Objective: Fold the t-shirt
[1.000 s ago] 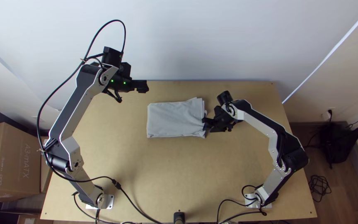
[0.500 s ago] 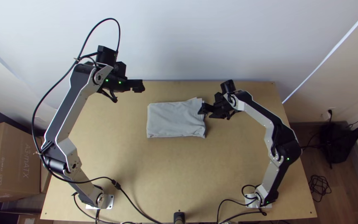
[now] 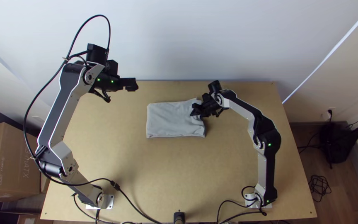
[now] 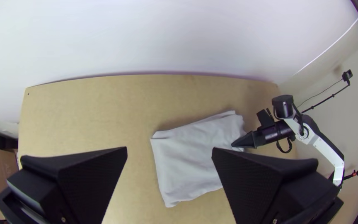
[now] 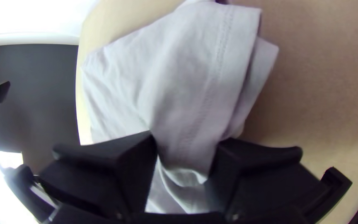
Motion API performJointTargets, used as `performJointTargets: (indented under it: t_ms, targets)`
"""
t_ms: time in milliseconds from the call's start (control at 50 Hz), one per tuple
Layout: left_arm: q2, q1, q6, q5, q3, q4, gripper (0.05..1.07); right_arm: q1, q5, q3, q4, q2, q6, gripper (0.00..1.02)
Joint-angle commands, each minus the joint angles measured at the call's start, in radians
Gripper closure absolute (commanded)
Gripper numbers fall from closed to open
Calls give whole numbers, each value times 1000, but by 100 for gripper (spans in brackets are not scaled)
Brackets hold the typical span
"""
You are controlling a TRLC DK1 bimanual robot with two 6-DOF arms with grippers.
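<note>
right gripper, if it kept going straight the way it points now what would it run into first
The t-shirt, most likely: in the right wrist view its cloth lies right ahead of the right gripper. How near it is in depth is hard to tell.

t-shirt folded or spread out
Folded: the t-shirt lies in a compact rectangle, layers overlapping at one edge in the right wrist view.

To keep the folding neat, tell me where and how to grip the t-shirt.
Grip the t-shirt at its right end, near the far corner, coming from the right. The layers' edges lie staggered there, which should offer a lip; the right pincer is at that end.
</note>
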Motion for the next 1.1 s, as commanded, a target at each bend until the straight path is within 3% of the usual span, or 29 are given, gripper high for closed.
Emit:
performJointTargets:
  t_ms: [0,280,480,780,1000,1040,1080]
  targets:
    - [-21,10,13,-4,30,-12,9,-7,-26,23,1,43,-9,100]
    - [4,7,13,-4,62,-12,9,-208,-26,52,38,74,-3,100]
    - [11,-7,12,-2,67,-12,9,-383,-24,59,46,95,-49,100]
    - [11,-36,7,-2,70,-5,9,-699,23,93,115,108,65,100]
    - [-2,-65,-4,-2,68,-6,9,-881,32,82,107,94,68,100]
    - [-7,-68,-5,-2,68,-6,9,-906,35,81,95,91,69,91]
    - [-12,-70,-8,-2,68,-5,9,-926,35,79,78,82,63,63]
